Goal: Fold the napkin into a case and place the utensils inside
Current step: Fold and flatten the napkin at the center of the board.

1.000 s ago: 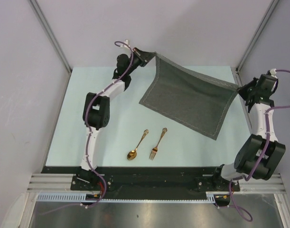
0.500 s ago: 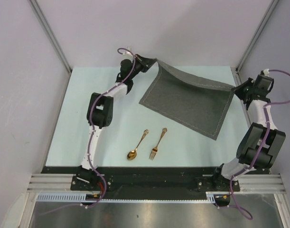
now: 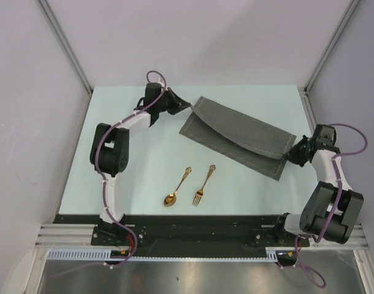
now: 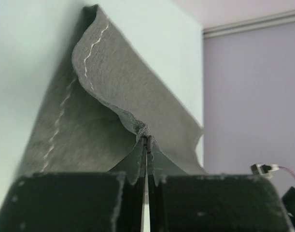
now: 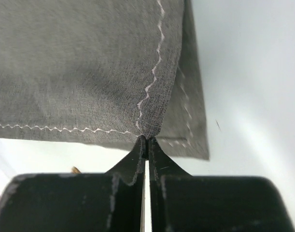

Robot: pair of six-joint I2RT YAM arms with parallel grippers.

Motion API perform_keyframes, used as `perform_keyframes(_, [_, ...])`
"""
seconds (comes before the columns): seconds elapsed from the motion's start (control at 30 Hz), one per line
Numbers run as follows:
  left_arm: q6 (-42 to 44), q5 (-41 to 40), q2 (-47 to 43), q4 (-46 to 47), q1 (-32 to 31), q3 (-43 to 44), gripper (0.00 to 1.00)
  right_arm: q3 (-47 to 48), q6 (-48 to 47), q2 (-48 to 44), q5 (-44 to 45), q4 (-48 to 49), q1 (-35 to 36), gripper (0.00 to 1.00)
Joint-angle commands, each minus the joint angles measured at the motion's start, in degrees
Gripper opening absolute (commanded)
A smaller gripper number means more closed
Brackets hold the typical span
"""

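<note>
Since a second ago both arms have dropped and drawn toward their bases; the napkin, then hanging as a raised sloping sheet, now lies low and doubled over itself. The left gripper is clamped tight on one corner of the upper layer; the right gripper is clamped tight on the other corner; the folded cloth runs slantwise between the two. A strip of the lower layer shows past the upper edge, on the side toward the bases.

One napkin in two layers; two utensils, one spoon and one fork, side by side, nearer the bases than either gripper and well apart from the cloth.

Bare table spreads outward of the left gripper and between cloth and utensils; the right gripper sits near the table's right edge.
</note>
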Motion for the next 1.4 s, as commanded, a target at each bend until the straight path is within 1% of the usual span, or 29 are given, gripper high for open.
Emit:
perform_keyframes(0.0, [8.6, 1.2, -2.2, -13.5, 0.0, -0.3, 0.0, -2.9, -2.5, -2.5, 1.6, -4.4, 0.4, 0.0])
perform_keyframes(0.1, [10.6, -1.3, -3.1, -16.0, 0.1, -1.1, 0.0, -4.6, -2.9, -2.6, 1.6, -4.5, 0.2, 0.0])
perform_keyframes(0.17, [10.9, -1.8, -3.6, -15.9, 0.1, -2.6, 0.0, -5.3, -2.7, -2.8, 1.7, -4.5, 0.3, 0.0])
perform_keyframes(0.27, [11.8, -2.5, -3.7, -18.7, 0.0, -2.9, 0.0, -6.6, -2.6, -3.3, 1.7, -4.5, 0.3, 0.0])
perform_keyframes(0.53, [12.4, -2.7, -3.7, -18.6, -0.2, -4.9, 0.0, -7.7, -1.9, -1.8, 4.4, -5.0, -0.3, 0.0])
perform_keyframes(0.7, [13.2, -3.7, -3.0, -20.5, -0.1, -3.1, 0.0, -7.5, -1.6, -0.8, 4.9, -6.1, -0.2, 0.0])
perform_keyframes(0.97, [14.9, -5.5, -2.5, -22.7, 0.0, -2.5, 0.0, -6.6, -0.3, -1.2, 7.1, -8.3, 0.8, 0.0])
perform_keyframes(1.37, [14.5, -5.1, -0.6, -23.0, -0.2, -1.3, 0.0, -6.3, 0.6, 3.0, 11.6, -8.0, 3.1, 0.02])
